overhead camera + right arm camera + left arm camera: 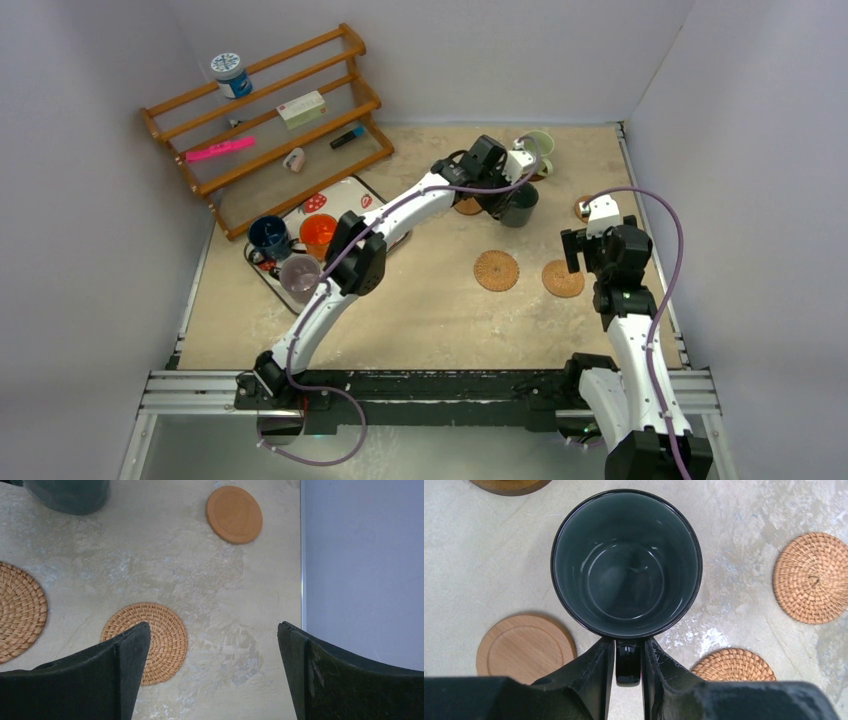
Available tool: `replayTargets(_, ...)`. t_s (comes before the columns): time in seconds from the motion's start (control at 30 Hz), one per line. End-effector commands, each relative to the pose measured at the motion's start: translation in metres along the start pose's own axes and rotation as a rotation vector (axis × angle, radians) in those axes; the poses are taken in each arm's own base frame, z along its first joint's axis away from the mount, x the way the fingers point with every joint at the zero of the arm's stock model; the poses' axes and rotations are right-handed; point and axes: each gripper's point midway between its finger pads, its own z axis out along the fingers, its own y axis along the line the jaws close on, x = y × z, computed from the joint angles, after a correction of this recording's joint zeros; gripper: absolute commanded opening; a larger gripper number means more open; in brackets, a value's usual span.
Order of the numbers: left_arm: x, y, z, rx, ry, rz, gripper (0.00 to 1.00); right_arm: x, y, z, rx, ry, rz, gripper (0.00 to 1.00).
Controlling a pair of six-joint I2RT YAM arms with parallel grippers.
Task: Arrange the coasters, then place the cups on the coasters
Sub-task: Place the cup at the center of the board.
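My left gripper [628, 647] is shut on the handle of the dark grey-green cup [626, 562], which is upright over bare table between coasters. Around it lie a wooden coaster [521, 647], another wooden one [509, 485] at the top edge, and two wicker coasters [811, 577] [731, 665]. From above, this cup [518, 205] is at the far middle, with my left gripper [500, 200] on it and a pale green cup [540, 145] behind. My right gripper [214, 630] hangs open and empty beside a wicker coaster [165, 635]; a wooden coaster [234, 514] lies beyond.
A white tray [350, 195] at the left holds the dark blue cup [268, 235], orange cup [317, 232] and purple-grey cup [299, 272]. A wooden rack [270, 120] with a lidded jar [231, 75] stands at the back left. The right wall [360, 570] is close to my right gripper.
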Motion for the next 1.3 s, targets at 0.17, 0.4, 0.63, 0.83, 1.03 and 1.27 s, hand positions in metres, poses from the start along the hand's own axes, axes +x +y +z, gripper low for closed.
replayTargets(0.17,-0.033,-0.027,-0.013,0.066,-0.085,-0.002,0.47,-0.005,-0.004,-0.001,0.017,-0.023,0.011,0.99)
replayTargets(0.4,-0.028,-0.038,-0.015,0.106,-0.071,-0.013,0.70,-0.005,-0.004,-0.002,0.018,-0.026,0.011,0.99)
replayTargets(0.63,-0.030,-0.061,-0.019,0.192,-0.072,-0.009,0.71,-0.006,-0.007,-0.003,0.033,-0.028,0.015,0.99)
replayTargets(0.83,-0.028,-0.085,-0.019,0.282,-0.064,0.014,0.71,-0.005,-0.009,-0.003,0.040,-0.023,0.017,0.99)
replayTargets(1.03,-0.027,-0.106,-0.020,0.324,-0.053,0.039,0.71,-0.003,-0.010,-0.002,0.043,-0.020,0.018,0.99)
replayTargets(1.27,-0.040,-0.096,-0.034,0.253,-0.069,0.065,0.78,-0.004,-0.009,-0.002,0.039,-0.020,0.021,0.99)
